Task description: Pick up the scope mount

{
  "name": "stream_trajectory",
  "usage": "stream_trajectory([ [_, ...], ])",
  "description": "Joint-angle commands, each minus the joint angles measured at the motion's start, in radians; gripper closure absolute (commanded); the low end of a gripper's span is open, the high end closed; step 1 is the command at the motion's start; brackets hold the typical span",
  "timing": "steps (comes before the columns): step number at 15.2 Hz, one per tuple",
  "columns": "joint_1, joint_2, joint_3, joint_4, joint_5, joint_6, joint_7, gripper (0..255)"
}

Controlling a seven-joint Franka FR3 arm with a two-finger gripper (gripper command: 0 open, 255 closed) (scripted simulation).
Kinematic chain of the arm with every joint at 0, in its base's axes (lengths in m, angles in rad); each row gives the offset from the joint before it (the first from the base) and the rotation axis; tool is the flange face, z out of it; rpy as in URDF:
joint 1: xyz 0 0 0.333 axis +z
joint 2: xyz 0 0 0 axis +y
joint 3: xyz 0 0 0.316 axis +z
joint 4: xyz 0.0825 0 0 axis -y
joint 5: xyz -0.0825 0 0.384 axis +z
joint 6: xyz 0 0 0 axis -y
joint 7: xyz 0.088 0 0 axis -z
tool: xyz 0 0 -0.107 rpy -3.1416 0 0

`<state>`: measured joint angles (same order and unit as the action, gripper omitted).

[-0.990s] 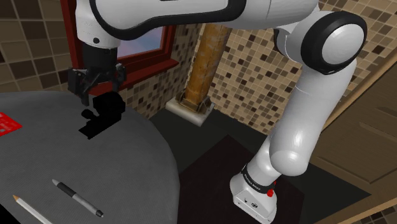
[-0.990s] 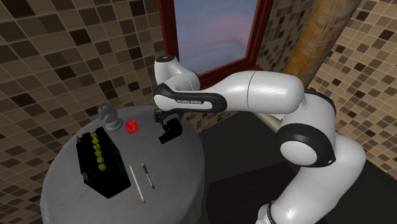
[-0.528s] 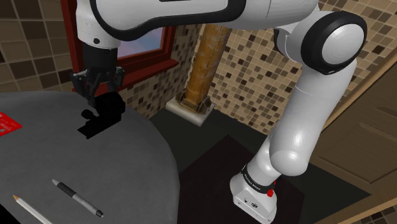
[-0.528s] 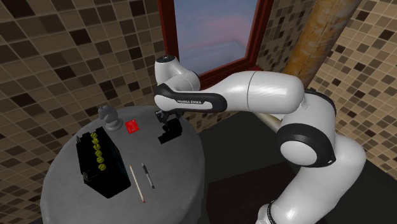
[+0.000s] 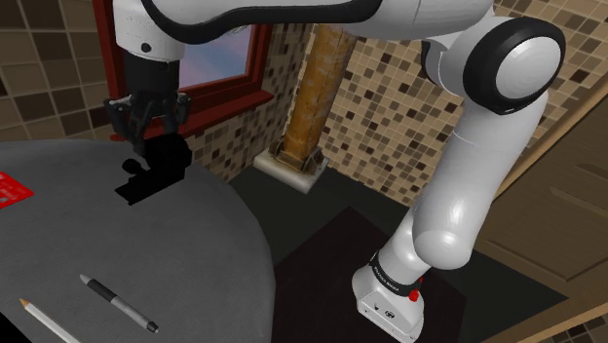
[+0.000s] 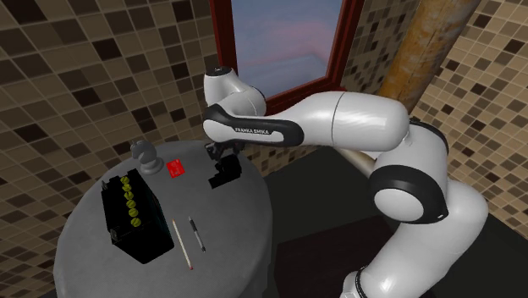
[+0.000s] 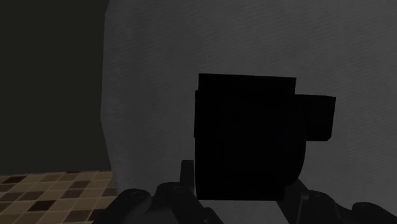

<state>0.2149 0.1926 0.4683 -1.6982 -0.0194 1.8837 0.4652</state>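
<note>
The scope mount (image 5: 156, 168) is an all-black blocky piece with a step sticking out of one side. It is near the edge of the round grey table (image 5: 166, 263), below the window. My gripper (image 5: 148, 136) comes down on it from above and is shut on its upper part. In the wrist view the mount (image 7: 248, 137) sits between my fingertips (image 7: 186, 178), which clasp its sides. In the second exterior view the gripper (image 6: 222, 157) holds the mount (image 6: 222, 174) low over the table; I cannot tell whether its lower end still touches.
On the table lie a pen (image 5: 119, 303), a pencil (image 5: 44, 320) and a red flat item (image 5: 10, 188). A black box with yellow dots (image 6: 134, 213) and a small grey object (image 6: 145, 157) stand further along. The table edge (image 7: 105, 95) is close beside the mount.
The fingers, apart a second ago, have shut on the scope mount. The hand and the mount have since moved slightly up and toward the shoulder view's left.
</note>
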Motion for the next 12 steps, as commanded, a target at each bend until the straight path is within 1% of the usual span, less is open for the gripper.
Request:
stream_trajectory([
  [1, -0.001, -0.003, 0.0, 0.021, 0.002, -0.024, -0.001, 255],
  [10, 0.004, -0.004, 0.003, 0.141, 0.002, -0.144, 0.004, 255],
  [12, 0.004, -0.004, 0.003, 0.143, 0.002, -0.147, 0.004, 255],
])
